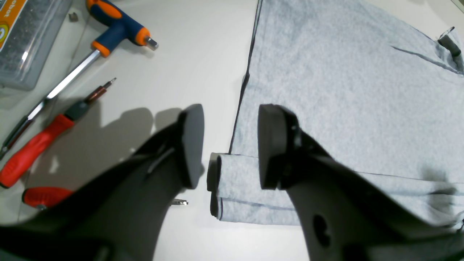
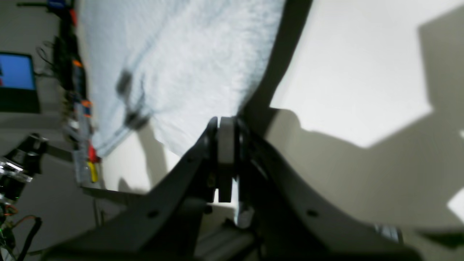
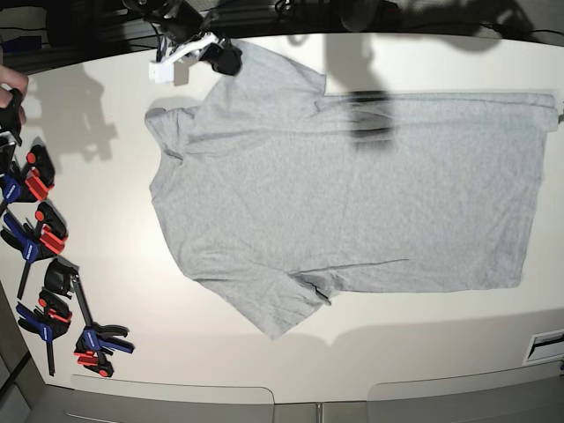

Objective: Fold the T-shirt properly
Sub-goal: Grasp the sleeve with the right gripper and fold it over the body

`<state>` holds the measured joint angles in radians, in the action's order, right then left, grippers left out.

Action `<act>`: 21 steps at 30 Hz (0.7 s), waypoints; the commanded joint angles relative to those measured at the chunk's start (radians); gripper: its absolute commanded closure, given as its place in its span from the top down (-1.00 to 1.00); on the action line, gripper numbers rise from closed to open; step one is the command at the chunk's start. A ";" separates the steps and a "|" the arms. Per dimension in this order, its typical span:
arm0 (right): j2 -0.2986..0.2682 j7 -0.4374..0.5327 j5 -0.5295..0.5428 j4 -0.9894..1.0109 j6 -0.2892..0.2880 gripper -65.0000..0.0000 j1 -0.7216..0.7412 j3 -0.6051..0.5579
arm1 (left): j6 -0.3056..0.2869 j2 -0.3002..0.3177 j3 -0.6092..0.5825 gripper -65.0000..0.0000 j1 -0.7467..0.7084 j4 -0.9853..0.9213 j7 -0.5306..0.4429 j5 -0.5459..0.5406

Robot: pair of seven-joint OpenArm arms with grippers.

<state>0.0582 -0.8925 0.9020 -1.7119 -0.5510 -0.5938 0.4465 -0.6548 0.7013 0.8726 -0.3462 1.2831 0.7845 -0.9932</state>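
The light grey T-shirt (image 3: 352, 203) lies spread flat on the white table (image 3: 106, 132), collar to the left and hem to the right, plain side up. At the far sleeve's tip, my right gripper (image 3: 225, 60) is shut on the T-shirt's fabric (image 2: 188, 72); in the right wrist view its jaws (image 2: 224, 125) are pressed together at the cloth's edge. My left gripper (image 1: 230, 145) hangs open over the hem corner (image 1: 232, 188), one finger (image 1: 192, 145) above bare table, the other finger (image 1: 275, 145) above the cloth (image 1: 344, 90). That corner is doubled over on itself.
Beside the hem corner lie a blue-orange T-handle driver (image 1: 116, 25), a red screwdriver (image 1: 36, 145) and a clear plastic box (image 1: 25, 40). Several red-and-blue clamps (image 3: 44, 229) line the table's left edge. A white part (image 3: 167, 66) sits near the right gripper.
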 commanded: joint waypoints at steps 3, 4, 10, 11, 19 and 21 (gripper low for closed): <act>-0.002 0.021 0.027 -0.014 -0.022 -1.00 0.065 -0.034 | 0.000 0.031 0.011 -0.30 0.000 0.014 -0.023 -0.021; -0.002 0.026 0.018 -0.014 -0.022 -1.00 0.087 -0.052 | 0.000 0.031 0.011 -0.30 0.000 0.014 -0.023 -0.021; -0.002 0.119 -0.136 -0.014 -0.021 -1.00 0.219 -0.188 | 0.000 0.031 0.011 -0.30 0.000 0.014 -0.023 -0.021; -0.002 0.137 -0.174 -0.014 -0.020 -1.00 0.240 -0.209 | 0.000 0.031 0.011 -0.30 0.000 0.014 -0.023 -0.021; -0.002 0.258 -0.407 -0.014 0.062 -1.00 0.376 -0.283 | 0.000 0.031 0.011 -0.30 0.000 0.014 -0.023 -0.021; -0.002 0.259 -0.407 -0.014 0.062 -1.00 0.401 -0.283 | 0.000 0.031 0.011 -0.30 0.000 0.014 -0.023 -0.021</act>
<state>0.0544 -0.6636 0.4706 -1.7107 -0.4816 -0.2070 0.1642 -0.6548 0.7010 0.8726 -0.3462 1.2831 0.7845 -0.9932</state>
